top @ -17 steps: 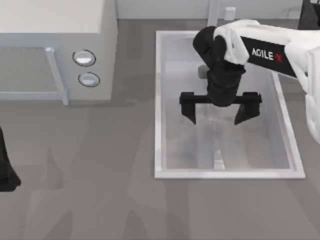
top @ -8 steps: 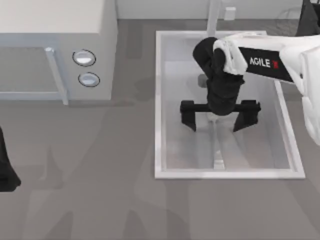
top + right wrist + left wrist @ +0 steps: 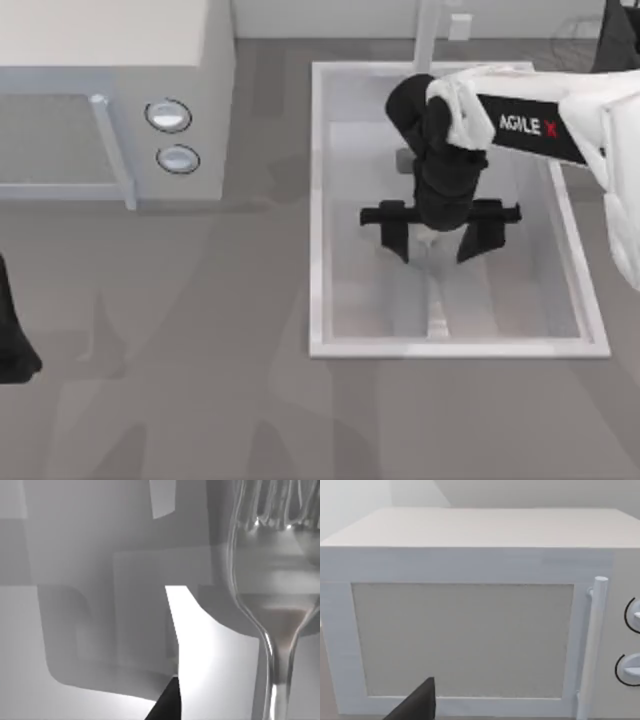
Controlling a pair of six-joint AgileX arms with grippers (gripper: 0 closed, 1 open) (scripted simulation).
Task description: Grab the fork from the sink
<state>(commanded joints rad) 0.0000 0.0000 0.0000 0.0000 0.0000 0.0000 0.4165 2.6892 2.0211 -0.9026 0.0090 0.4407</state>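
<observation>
**Top view: fingers spread over the fork in the basin**

Right gripper down inside the sink, fingers parted on either side of the fork, nothing clamped between them. Fork flat on the basin floor, handle toward the near rim, tined end hidden under the wrist. Close up in the right wrist view: fork shiny and thin, neck narrowing below the tines.

Likely light, rigid and slick (polished metal on a smooth floor), so apt to skid or pivot if pinched off-centre. Best taken across the narrow neck or upper handle, squarely from both edges.

Left gripper parked at the table's left edge, facing the microwave.
</observation>
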